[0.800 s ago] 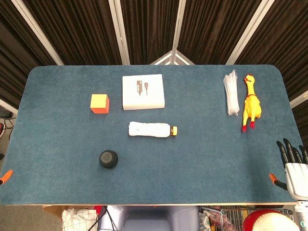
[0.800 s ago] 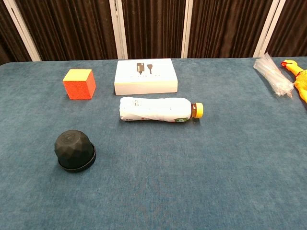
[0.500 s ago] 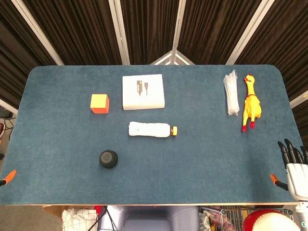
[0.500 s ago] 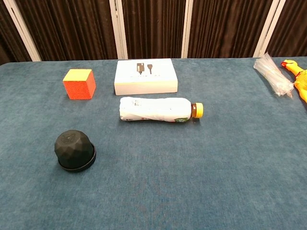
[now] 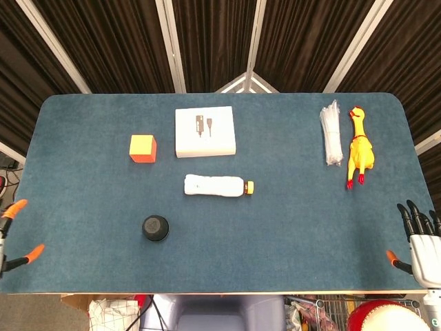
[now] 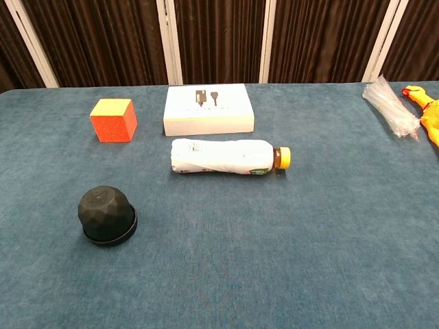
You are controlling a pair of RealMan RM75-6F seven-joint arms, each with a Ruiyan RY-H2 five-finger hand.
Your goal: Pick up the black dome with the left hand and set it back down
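The black dome (image 5: 155,228) sits flat on the blue table (image 5: 289,227), front left of centre; the chest view shows the dome (image 6: 106,215) with its faceted top and nothing touching it. Only the orange fingertips (image 5: 15,207) of my left hand (image 5: 7,236) show at the table's left edge, spread apart, holding nothing, well left of the dome. My right hand (image 5: 419,236) hovers at the front right corner with its fingers extended and empty. Neither hand appears in the chest view.
Behind the dome lie a white bottle with a yellow cap (image 5: 218,185), an orange cube (image 5: 142,148) and a white box (image 5: 204,132). A clear plastic packet (image 5: 331,133) and a yellow rubber chicken (image 5: 359,147) lie at the back right.
My left hand has come further into the head view at the left edge: a second orange fingertip now shows, higher up. The right hand and the dome have stayed put.
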